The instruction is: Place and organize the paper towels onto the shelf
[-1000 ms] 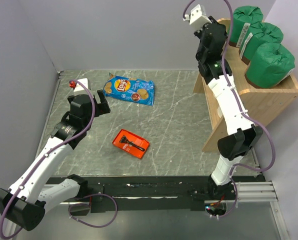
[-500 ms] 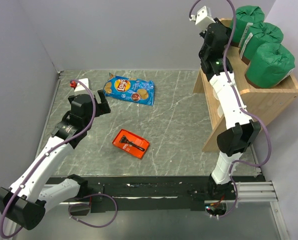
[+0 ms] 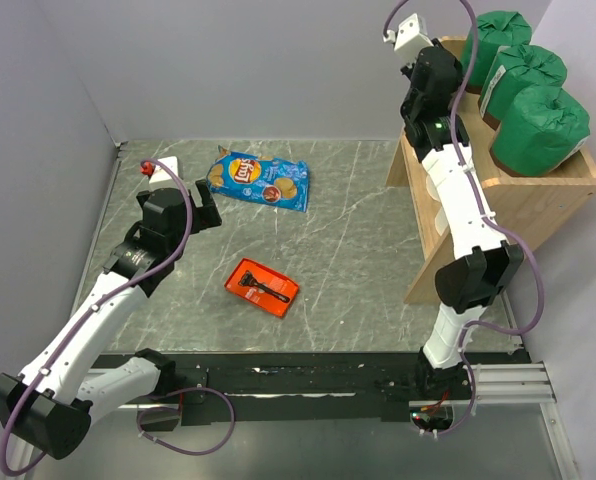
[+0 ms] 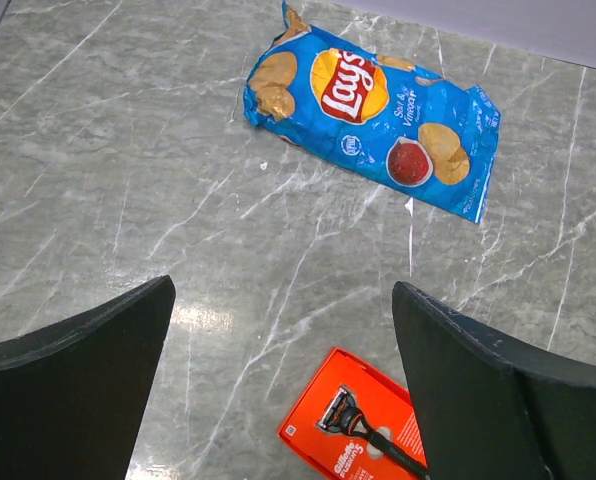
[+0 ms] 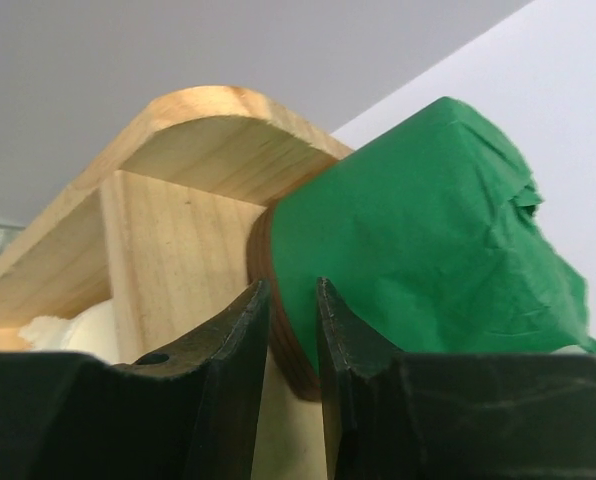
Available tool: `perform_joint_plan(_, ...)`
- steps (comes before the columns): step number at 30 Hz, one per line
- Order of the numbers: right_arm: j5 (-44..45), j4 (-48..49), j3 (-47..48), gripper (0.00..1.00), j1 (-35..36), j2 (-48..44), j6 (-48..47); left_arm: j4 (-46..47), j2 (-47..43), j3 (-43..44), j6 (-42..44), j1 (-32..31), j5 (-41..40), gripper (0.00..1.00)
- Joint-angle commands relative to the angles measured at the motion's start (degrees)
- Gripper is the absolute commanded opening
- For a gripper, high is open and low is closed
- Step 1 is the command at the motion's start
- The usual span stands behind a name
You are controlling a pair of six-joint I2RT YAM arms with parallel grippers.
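The right gripper [image 3: 440, 62] is raised to the shelf [image 3: 538, 200] at the right edge of the surface [image 3: 358, 230], where three green paper towels [image 3: 526, 72] line the top level; the left gripper [image 3: 206, 205] hangs over the left side. Left wrist camera: its jaws gape wide and empty above a blue chip bag [image 4: 373, 110] and a red tray [image 4: 363, 430]. Right wrist camera: the jaws sit nearly closed on nothing, just before one roll's brown end band [image 5: 261, 240].
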Motion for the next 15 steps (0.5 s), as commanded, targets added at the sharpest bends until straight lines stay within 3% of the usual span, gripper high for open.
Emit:
perform_joint_plan(1,-5.1,-5.9,2.4,0.34,2.3,-6.0,6.8,1.3,-0.3,1.0,-0.6,-0.1,-0.6,0.96)
perform_joint_plan(9,-11.1,-18.2,0.4,0.38,15.2,-15.9,17.1,2.8,-2.4,0.2,0.4,-0.2,1.2,0.96)
perform_joint_plan(15,-18.5,-23.7,-10.8,0.56,22.6,-28.9,36.0,4.7,-6.3,0.0,2.6,-2.7,4.8,0.96)
